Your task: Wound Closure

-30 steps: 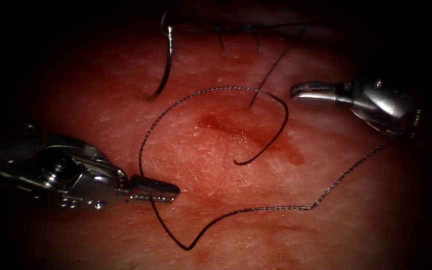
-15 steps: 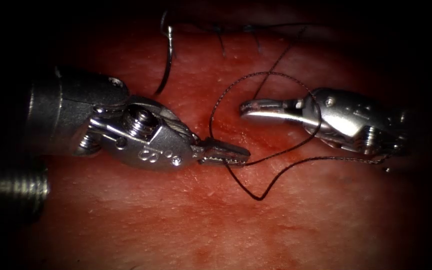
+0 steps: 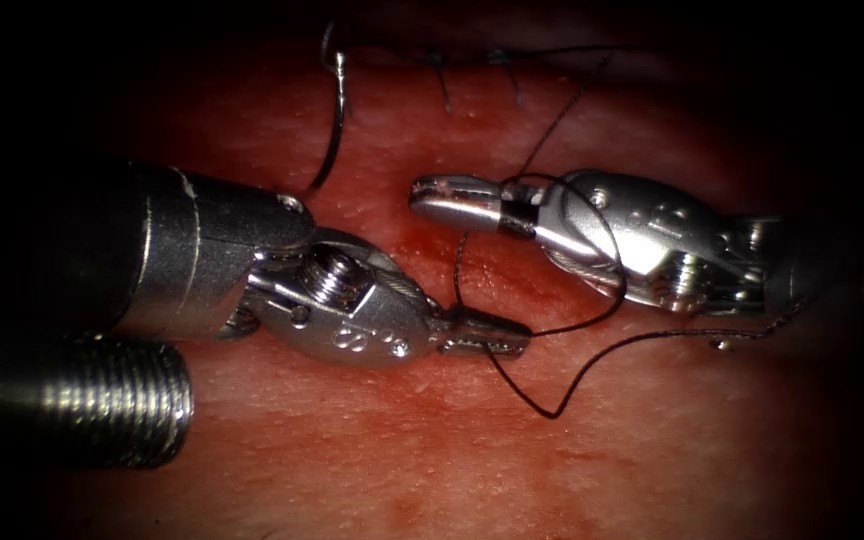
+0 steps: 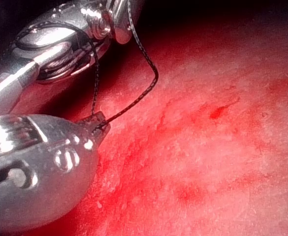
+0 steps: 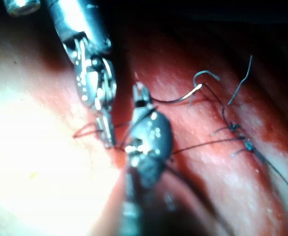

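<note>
My left tool (image 3: 517, 335) comes in from the left with its jaws shut on the dark thread (image 3: 552, 412) over the middle of the tissue (image 3: 372, 460). The same grip is seen close up at the left tool (image 4: 102, 124), where the thread (image 4: 144, 93) runs up to the other tool. My right tool (image 3: 424, 196) points left, jaws shut with nothing seen between them. A loop of thread lies around it just behind the jaws. The curved needle (image 3: 335, 125) lies free on the tissue at the upper left, held by neither tool; the needle (image 5: 185, 97) lies beyond the right tool (image 5: 139, 89).
Tied stitches (image 3: 440, 60) with short cut ends close the cut, which runs across the top of the endoscope view. Red fluid (image 3: 422, 245) stains the tissue between the tools. A second metal shaft (image 3: 102, 400) lies at the lower left. The left tool (image 5: 107, 137) crosses close beside the right one.
My left tool has carried the thread from the lower left to the centre. The right tool has moved left, and the thread's wide loop now lies around it.
</note>
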Tool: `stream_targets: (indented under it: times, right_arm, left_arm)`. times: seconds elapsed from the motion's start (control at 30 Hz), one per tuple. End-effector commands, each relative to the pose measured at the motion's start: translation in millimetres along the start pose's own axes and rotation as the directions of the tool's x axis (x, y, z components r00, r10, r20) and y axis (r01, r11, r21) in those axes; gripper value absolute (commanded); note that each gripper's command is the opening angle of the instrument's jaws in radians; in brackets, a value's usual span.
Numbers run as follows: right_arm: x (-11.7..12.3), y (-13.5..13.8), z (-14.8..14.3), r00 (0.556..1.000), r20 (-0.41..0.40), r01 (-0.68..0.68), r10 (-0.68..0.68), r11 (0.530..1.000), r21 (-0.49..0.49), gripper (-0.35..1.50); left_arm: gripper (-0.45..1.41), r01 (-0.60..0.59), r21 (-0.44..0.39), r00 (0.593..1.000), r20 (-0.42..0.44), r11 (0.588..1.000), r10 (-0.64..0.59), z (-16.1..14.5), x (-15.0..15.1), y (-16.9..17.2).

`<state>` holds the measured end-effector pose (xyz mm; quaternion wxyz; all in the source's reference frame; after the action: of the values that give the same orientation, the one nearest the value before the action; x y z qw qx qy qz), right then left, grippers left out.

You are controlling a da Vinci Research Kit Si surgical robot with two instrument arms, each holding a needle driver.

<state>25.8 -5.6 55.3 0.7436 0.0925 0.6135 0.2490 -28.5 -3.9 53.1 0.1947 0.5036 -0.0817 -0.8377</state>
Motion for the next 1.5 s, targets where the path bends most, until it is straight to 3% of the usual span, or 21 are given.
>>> stream_targets:
  times: [0.03,0.13,0.2,0.27,0.33,0.43,0.53,0.67,0.77,0.97,1.23,1.5]
  right_arm:
    - [-0.4,0.4,0.7,0.998,0.050,0.030,-0.030,0.999,-0.016,-0.35]
    - [-1.5,0.4,1.2,0.986,0.157,0.063,-0.058,0.997,-0.032,-0.35]
    - [-2.5,0.2,1.6,0.972,0.225,0.075,-0.067,0.997,-0.027,-0.13]
    - [-3.8,0.0,2.0,0.955,0.286,0.089,-0.083,0.996,-0.010,-0.08]
    - [-4.9,-0.3,2.3,0.942,0.323,0.092,-0.092,0.996,0.016,0.09]
    - [-5.2,-0.5,2.3,0.933,0.347,0.088,-0.098,0.995,0.044,0.26]
    - [-5.2,-0.8,2.2,0.929,0.358,0.082,-0.100,0.995,0.065,0.27]
    - [-5.3,-1.2,2.1,0.924,0.368,0.076,-0.103,0.993,0.087,0.27]
    - [-5.5,-1.3,2.0,0.922,0.372,0.073,-0.107,0.992,0.103,0.32]
    - [-5.7,-1.6,1.9,0.915,0.387,0.071,-0.113,0.990,0.122,0.32]
    - [-6.6,-2.3,2.1,0.903,0.410,0.068,-0.127,0.985,0.156,0.22]
    - [-6.8,-3.6,1.8,0.904,0.399,0.049,-0.156,0.963,0.265,0.21]
  left_arm:
    - [-0.45,-0.009,-0.007,1.000,-0.002,1.000,0.009,0.4,0.3,-0.1]
    - [-0.45,-0.054,-0.024,0.998,0.005,0.998,0.055,-0.4,1.6,-0.1]
    - [-0.45,-0.083,-0.039,0.996,0.018,0.996,0.083,-0.8,2.5,-0.1]
    - [-0.45,-0.117,-0.053,0.993,0.026,0.992,0.118,-1.1,3.3,0.0]
    - [-0.45,-0.180,-0.061,0.979,0.088,0.982,0.185,-1.5,3.8,-0.2]
    - [-0.45,-0.271,-0.089,0.937,0.202,0.959,0.284,-1.9,3.5,-0.3]
    - [-0.45,-0.345,-0.131,0.887,0.280,0.930,0.368,-2.3,3.0,-0.3]
    - [-0.45,-0.421,-0.217,0.780,0.408,0.881,0.474,-3.8,1.1,-1.0]
    - [-0.45,-0.444,-0.239,0.743,0.441,0.863,0.504,-5.3,0.1,-1.5]
    - [-0.45,-0.493,-0.251,0.691,0.469,0.833,0.551,-7.6,-0.3,-2.3]
    - [-0.45,-0.545,-0.194,0.702,0.427,0.816,0.570,-7.9,2.6,-3.3]
    - [-0.45,-0.635,-0.109,0.654,0.451,0.765,0.607,-8.7,3.4,-5.7]
